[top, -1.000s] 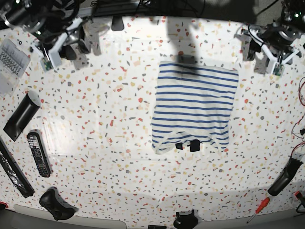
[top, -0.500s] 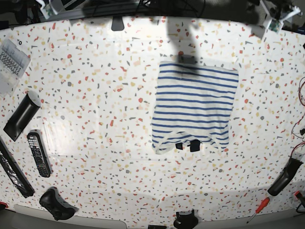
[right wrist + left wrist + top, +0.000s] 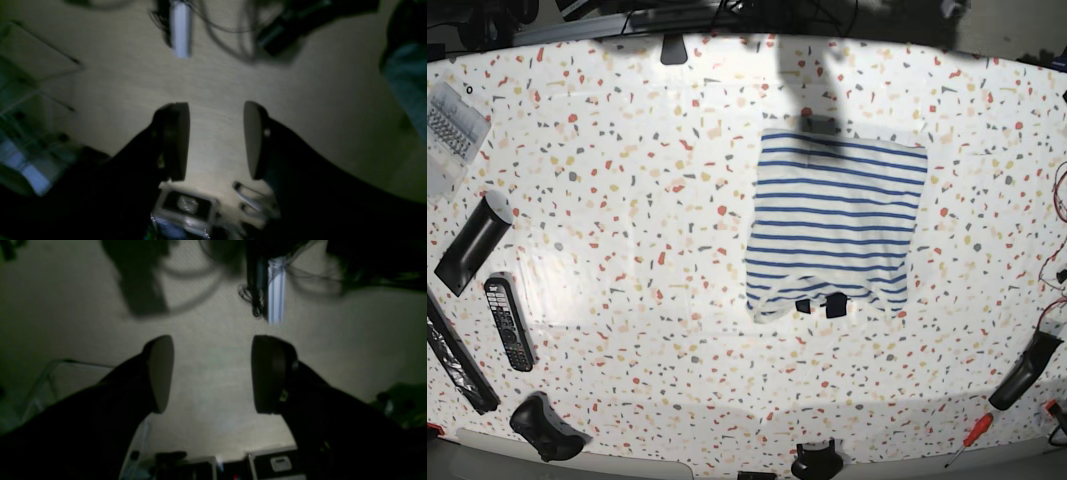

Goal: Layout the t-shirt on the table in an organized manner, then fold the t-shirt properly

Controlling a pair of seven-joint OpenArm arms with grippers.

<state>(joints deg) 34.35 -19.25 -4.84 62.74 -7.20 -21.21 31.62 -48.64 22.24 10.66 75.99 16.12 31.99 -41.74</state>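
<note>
The folded t-shirt lies flat, long side running 12 to 6, on the speckled table. Both grippers, left and right, hang wide apart and hold nothing, over a dim floor.

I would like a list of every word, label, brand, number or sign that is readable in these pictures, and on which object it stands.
No text can be read in any view.
Remote control, base view: its buttons are too small to read.
Clear case at the table edge: no legible label.
T-shirt: only blue stripes, no print visible.
Both wrist views: dark and blurred; a grey device below the right pincer shows a mark too blurred to read.
</note>
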